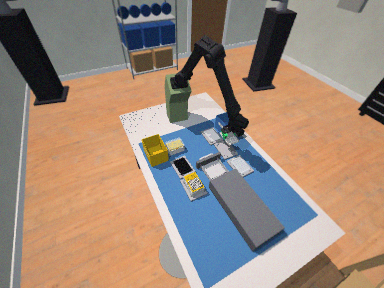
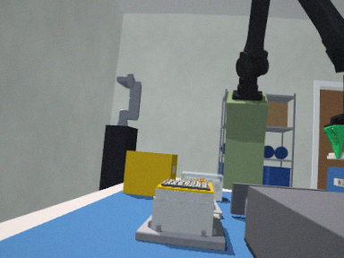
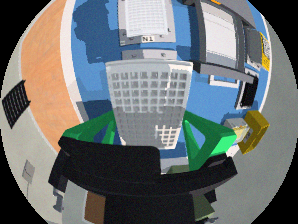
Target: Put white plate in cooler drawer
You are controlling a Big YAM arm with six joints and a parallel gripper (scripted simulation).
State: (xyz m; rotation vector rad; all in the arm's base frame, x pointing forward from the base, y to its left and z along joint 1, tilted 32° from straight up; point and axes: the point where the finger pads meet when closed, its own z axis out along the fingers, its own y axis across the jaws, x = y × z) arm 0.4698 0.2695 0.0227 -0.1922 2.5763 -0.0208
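My gripper [image 1: 229, 135] is shut on the white plate [image 3: 148, 106], a gridded well plate without a lid. In the wrist view the plate sits between the green fingers and juts out ahead of them, lifted above the blue mat. In the exterior view only one green finger [image 2: 333, 139] shows at the right edge. The cooler CD [image 1: 245, 207] is a long grey box on the mat. Its drawer [image 1: 212, 167] stands out from the end nearest the arm's base, with a pale floor and a bar handle [image 1: 206, 159]. I cannot make out the lamp.
Another plate rests on a nest just ahead of the gripper. A tip box with a yellow top [image 1: 195, 185], a black rack [image 1: 181, 165] and a yellow bin stand to the right of the arm.
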